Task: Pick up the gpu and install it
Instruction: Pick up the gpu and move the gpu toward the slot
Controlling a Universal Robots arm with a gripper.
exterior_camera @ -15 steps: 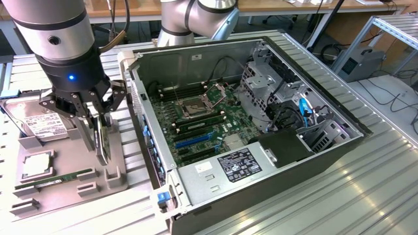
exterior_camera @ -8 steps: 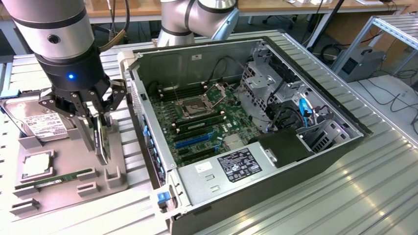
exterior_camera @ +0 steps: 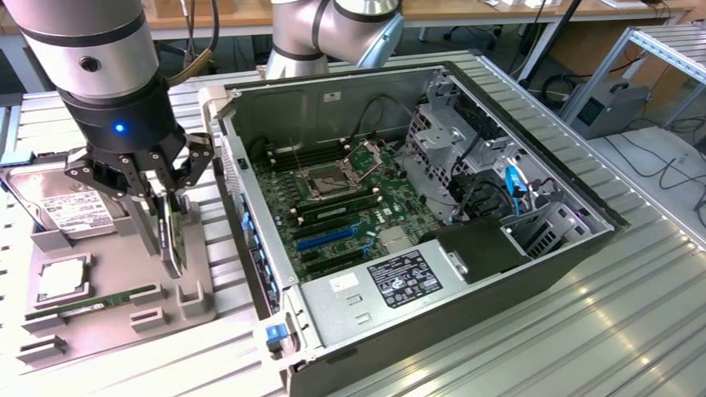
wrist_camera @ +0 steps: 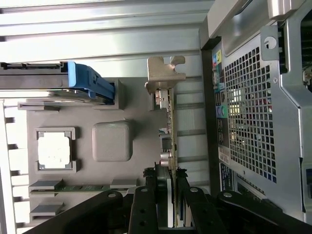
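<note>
On the grey moulded parts tray (exterior_camera: pixel 204 248) at the exterior view's left, the black multi-link gripper (exterior_camera: pixel 165 219) (wrist_camera: pixel 170 195) is partly closed. Its fingers pinch the gpu (exterior_camera: pixel 172 244) (wrist_camera: pixel 168 122), a thin dark card with a pale metal bracket, held on edge. Contact with the tray: cannot tell. The open black computer case (exterior_camera: pixel 331 99) is just beside it. The silver hard drive's white label (exterior_camera: pixel 72 217) and the power supply's black label (exterior_camera: pixel 403 279) have unreadable print.

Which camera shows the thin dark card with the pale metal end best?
The wrist view: the thin dark card with a pale metal bracket stands edge-on and clear, the hand closed on it. In the exterior view the hand partly hides it.
</note>
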